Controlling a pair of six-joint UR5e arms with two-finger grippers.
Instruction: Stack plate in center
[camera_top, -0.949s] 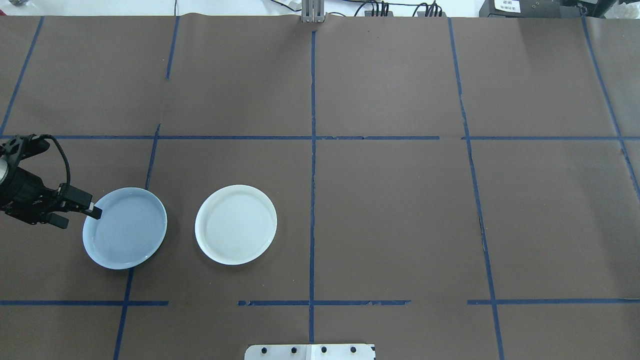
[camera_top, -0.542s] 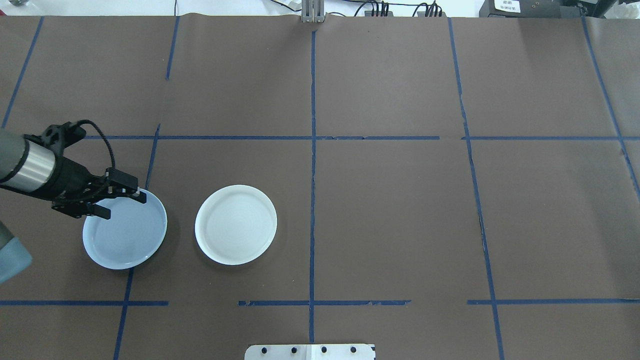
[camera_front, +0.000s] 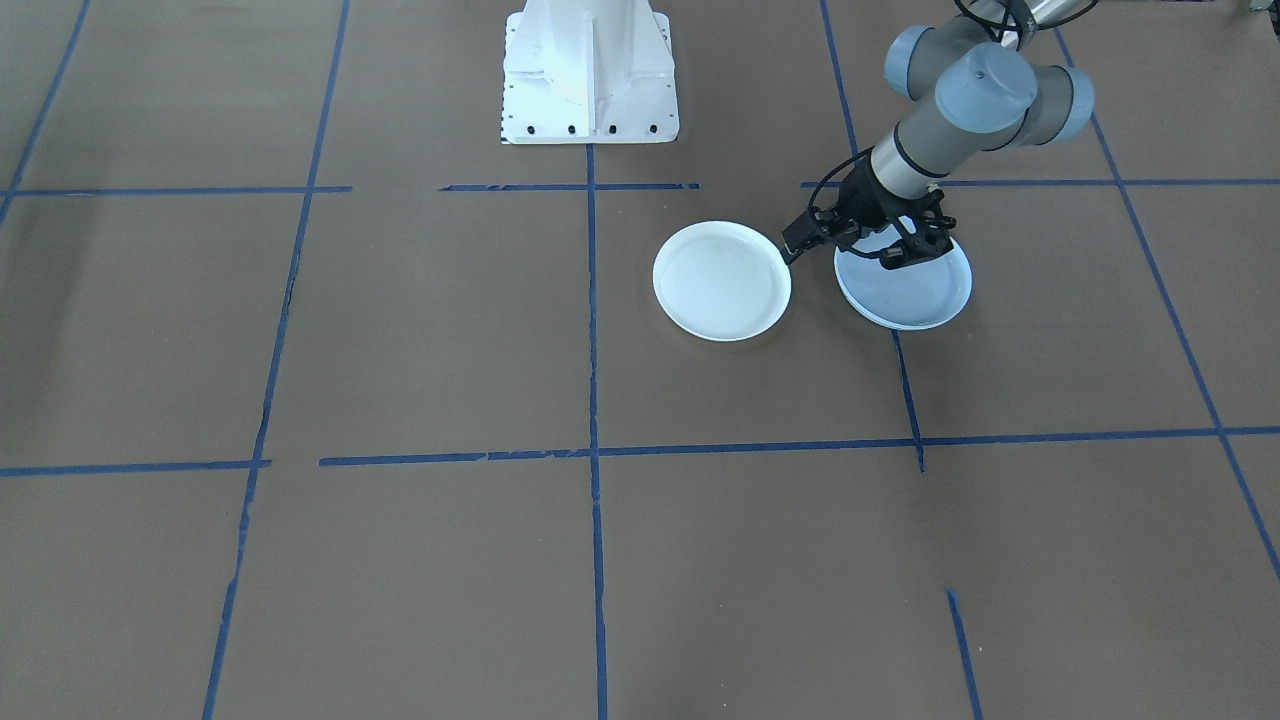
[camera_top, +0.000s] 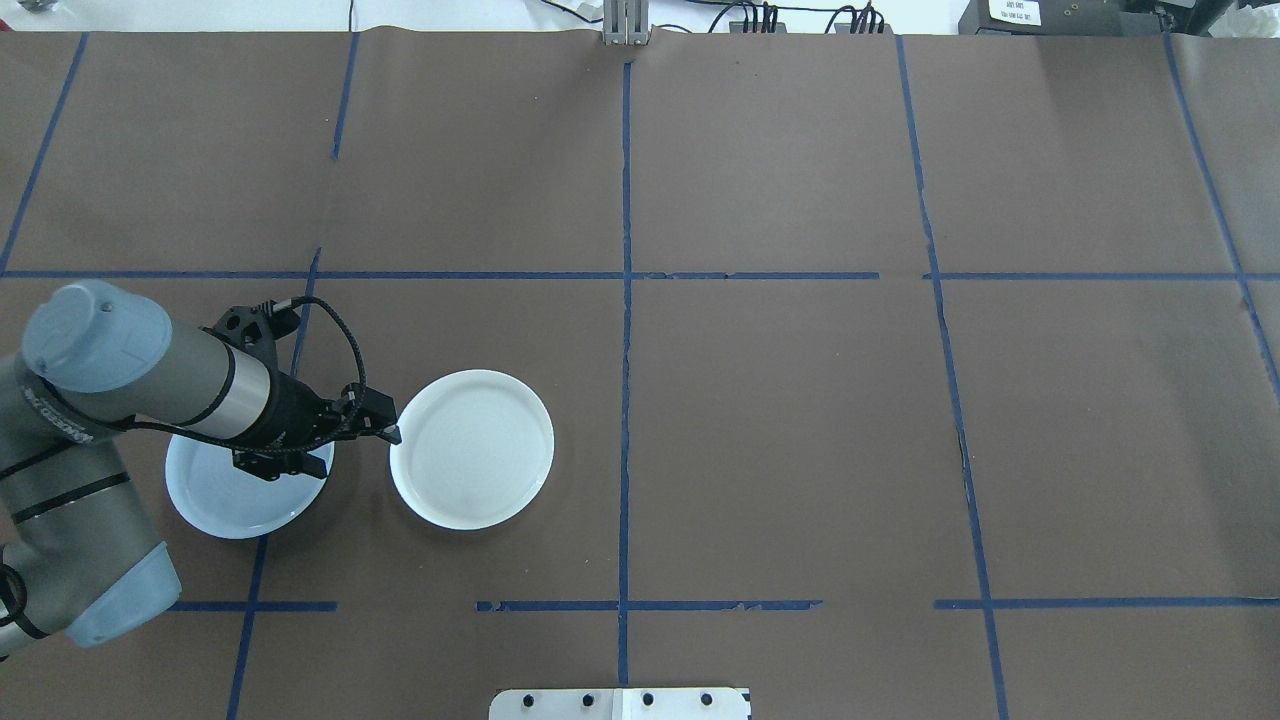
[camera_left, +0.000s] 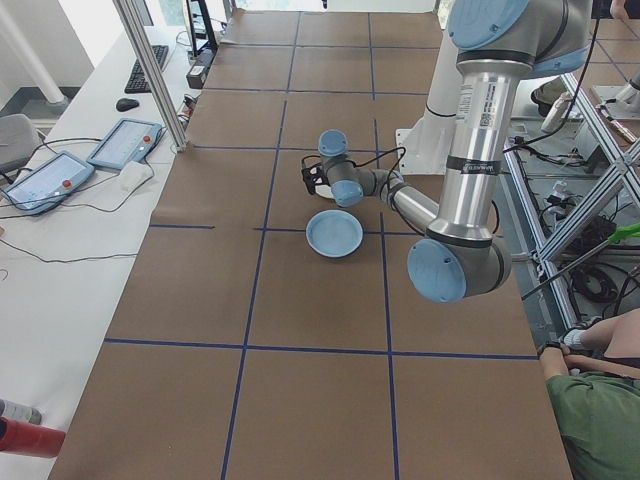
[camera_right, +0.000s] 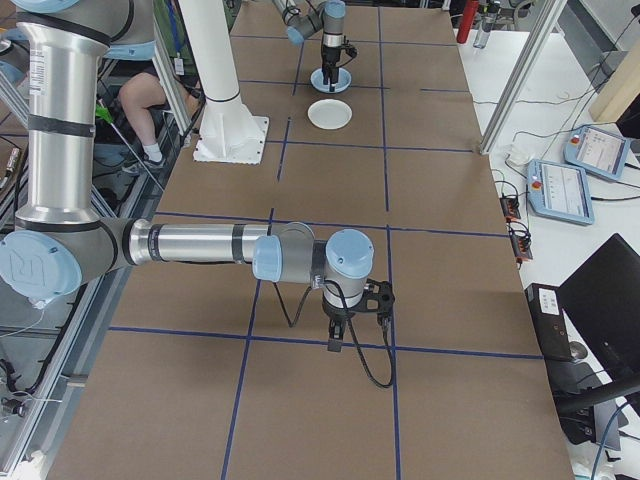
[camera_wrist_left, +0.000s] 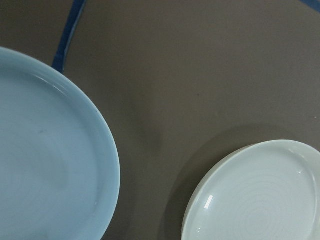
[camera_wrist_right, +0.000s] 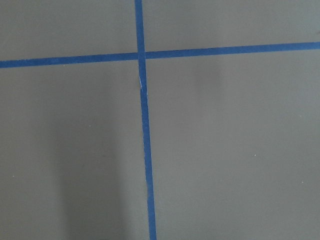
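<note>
Two plates lie flat on the brown table (camera_top: 780, 420), side by side and apart, in the left half of the overhead view. On the left is the pale blue plate (camera_top: 215, 500), sitting over a strip of blue tape (camera_top: 624, 330); to its right, with a strip of bare table between them, is the white plate (camera_top: 472, 450) (faint rings show on its face in the left wrist view). Neither plate rests on the other.

From the left edge the left arm (camera_top: 110, 390) reaches across the far part of the blue plate. At its end the left gripper (camera_top: 392, 434) sits over the gap between the plates, its tip at the left rim of the white plate. Its fingers look parted in the front-facing view, one tip toward the white plate and the other above the blue one, and nothing is held between them. Whether the tip touches the white rim I cannot tell.

Well off to the right end of the table, the right gripper (camera_right: 340, 332) points down near a crossing of tape lines and shows only in the side view, so I cannot tell how its fingers stand. A person's arm (camera_left: 600, 335) shows at the table's edge in the left side view.
</note>
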